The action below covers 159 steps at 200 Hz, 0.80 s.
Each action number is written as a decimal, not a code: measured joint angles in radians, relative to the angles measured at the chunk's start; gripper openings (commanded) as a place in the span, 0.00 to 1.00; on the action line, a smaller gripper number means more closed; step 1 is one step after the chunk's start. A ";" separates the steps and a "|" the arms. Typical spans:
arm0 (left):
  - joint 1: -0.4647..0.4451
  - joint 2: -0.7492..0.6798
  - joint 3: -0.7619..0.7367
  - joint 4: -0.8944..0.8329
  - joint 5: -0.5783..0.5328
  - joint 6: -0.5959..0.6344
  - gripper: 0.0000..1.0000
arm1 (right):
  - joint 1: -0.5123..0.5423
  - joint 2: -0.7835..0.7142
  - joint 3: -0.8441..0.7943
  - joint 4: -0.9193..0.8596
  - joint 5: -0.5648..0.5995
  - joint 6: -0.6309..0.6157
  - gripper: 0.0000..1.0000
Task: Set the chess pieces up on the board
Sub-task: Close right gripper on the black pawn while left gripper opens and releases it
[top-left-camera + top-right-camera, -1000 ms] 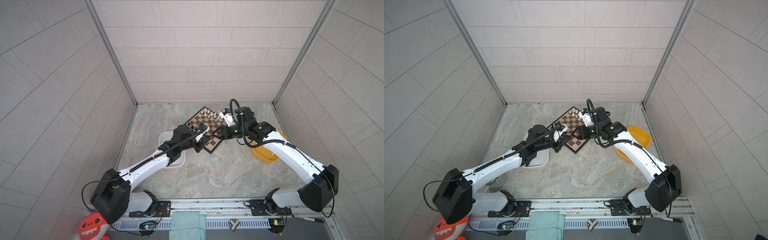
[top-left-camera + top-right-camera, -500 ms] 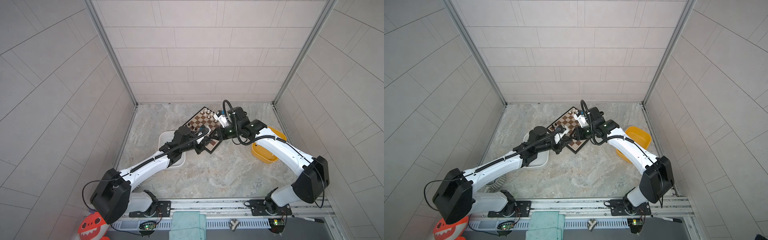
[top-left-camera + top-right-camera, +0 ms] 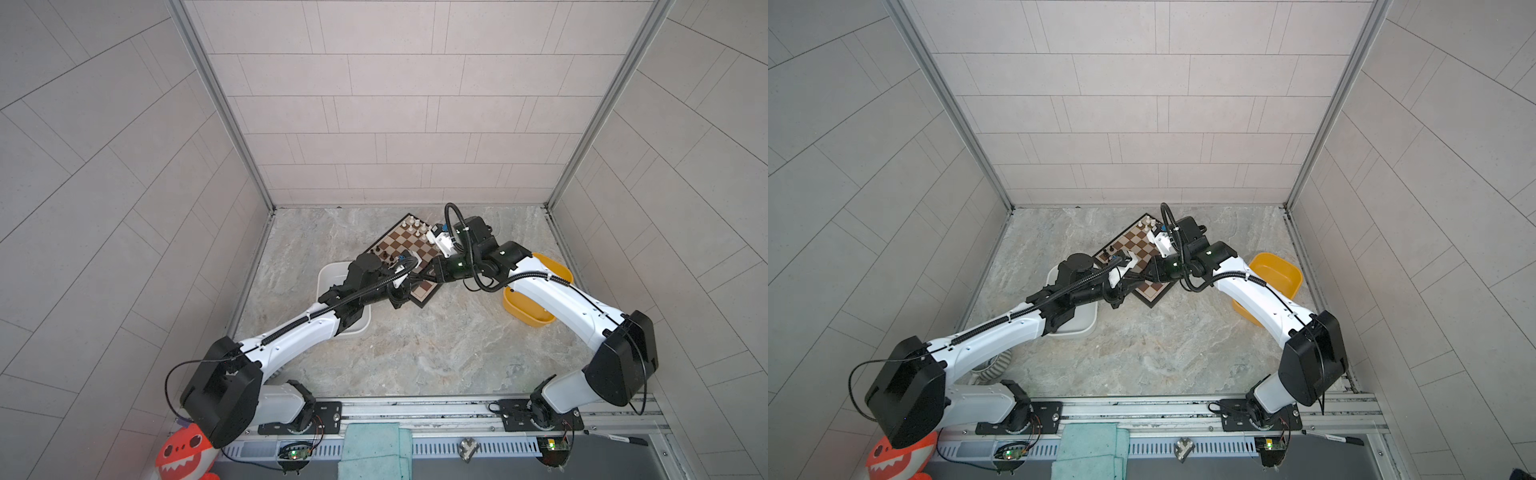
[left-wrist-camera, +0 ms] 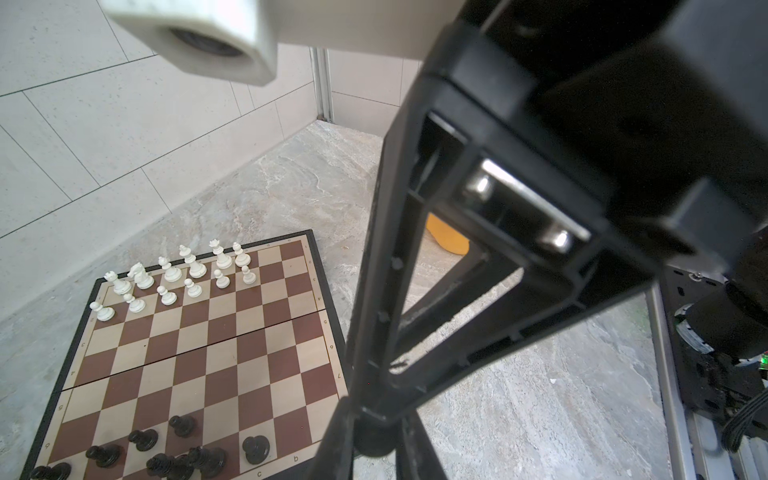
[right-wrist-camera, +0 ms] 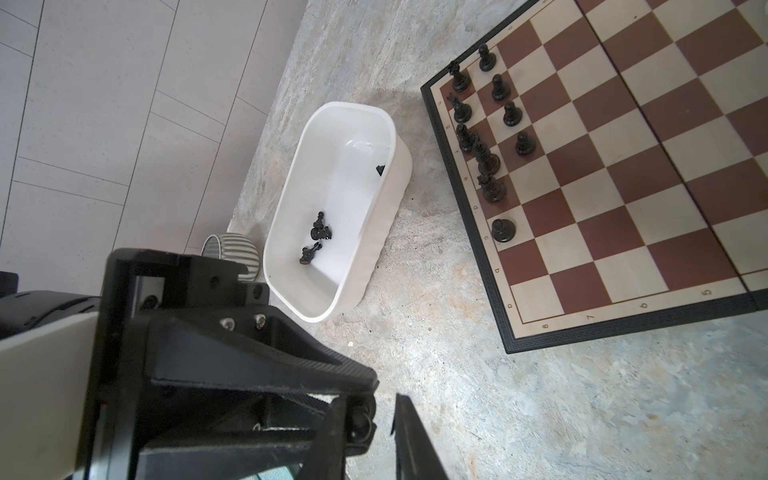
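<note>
Top views: in both, the board (image 3: 399, 249) lies cornerwise on the marble floor toward the back. The white tub (image 3: 323, 276) is just beside it on the left and the yellow tub (image 3: 1293, 286) is off to the right. White chessmen (image 3: 415, 224) line the far-right edge and black chessmen (image 3: 384, 250) the near-left edge. What shows inside the yellow tub looks bare, but part is covered and pieces that tiny could hide.

Left wrist: on the white side I count six back-rank men and six pawns, all upright. Two files at one end are bare, so about four white are left to place. The right claw (image 4: 371, 419) fills the frame just off the board's edge, fingers drawn almost to a point with a dark blob at the tips. I cannot tell whether it is pinching a piece.

Right wrist: black has six on the back rank and four pawns in front, so roughly six are missing. I'd call the setup past halfway. The white tub holds loose black men lying flat: a clump mid-floor and one by the wall, count unclear. A striped cup (image 5: 230, 249) sits just beside the tub's end. The left claw (image 5: 365, 409) comes in tip to tip with the right claw, fingers close, something small and dark between them. I cannot tell if it is clamped.
</note>
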 measured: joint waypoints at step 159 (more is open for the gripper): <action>0.008 -0.153 0.117 -0.433 -0.290 -0.206 1.00 | 0.001 -0.004 -0.012 0.014 0.124 0.003 0.00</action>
